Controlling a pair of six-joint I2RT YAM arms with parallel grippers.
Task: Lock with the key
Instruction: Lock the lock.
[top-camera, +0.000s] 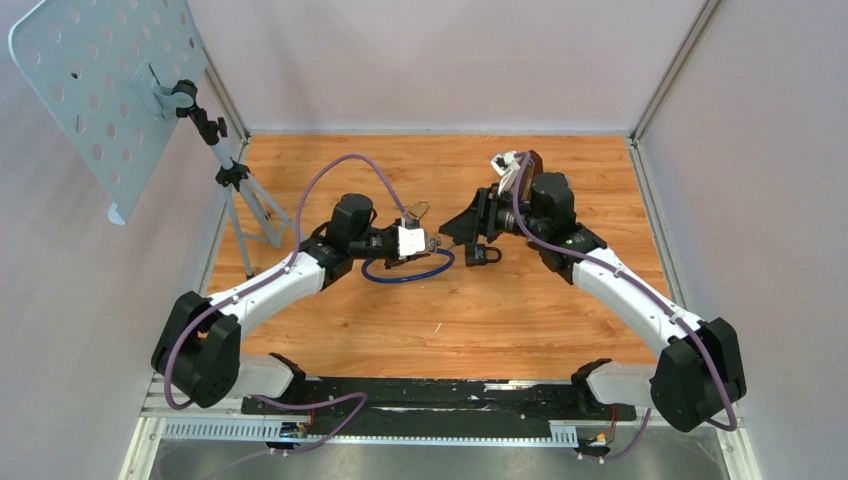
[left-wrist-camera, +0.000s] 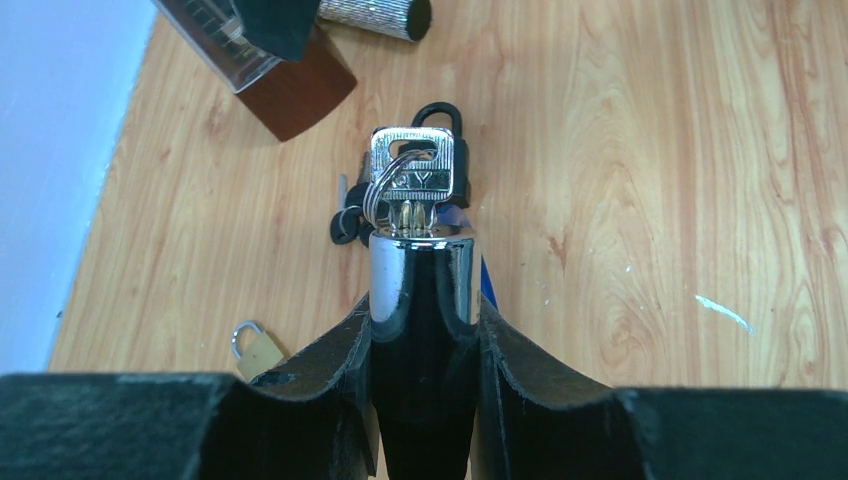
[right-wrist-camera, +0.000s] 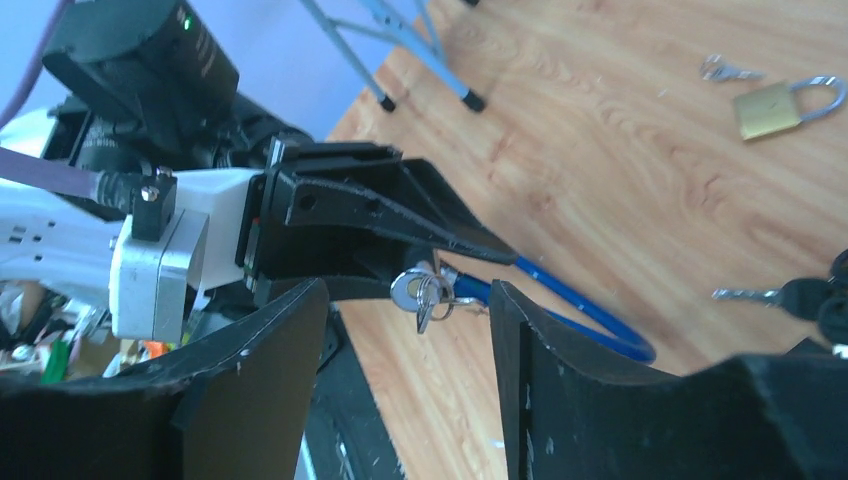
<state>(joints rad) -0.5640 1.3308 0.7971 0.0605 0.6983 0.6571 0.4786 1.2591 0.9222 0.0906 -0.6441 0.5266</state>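
Observation:
My left gripper (top-camera: 424, 243) is shut on the chrome cylinder (left-wrist-camera: 420, 275) of a blue cable lock (top-camera: 405, 272) and holds it above the table. A silver key (left-wrist-camera: 412, 175) on a ring sits in the cylinder's end. My right gripper (top-camera: 452, 229) is open and faces the left one. In the right wrist view the key (right-wrist-camera: 422, 297) hangs between my open fingertips (right-wrist-camera: 505, 300), touching neither. The blue cable (right-wrist-camera: 590, 322) loops away behind the right finger. The left gripper (left-wrist-camera: 422, 312) shows only its two pads around the cylinder.
A black padlock (top-camera: 482, 255) lies just under my right gripper. A brass padlock (top-camera: 418, 210) with loose keys (right-wrist-camera: 728, 70) lies farther back. A tripod (top-camera: 243, 195) carrying a perforated panel (top-camera: 105, 90) stands at the left wall.

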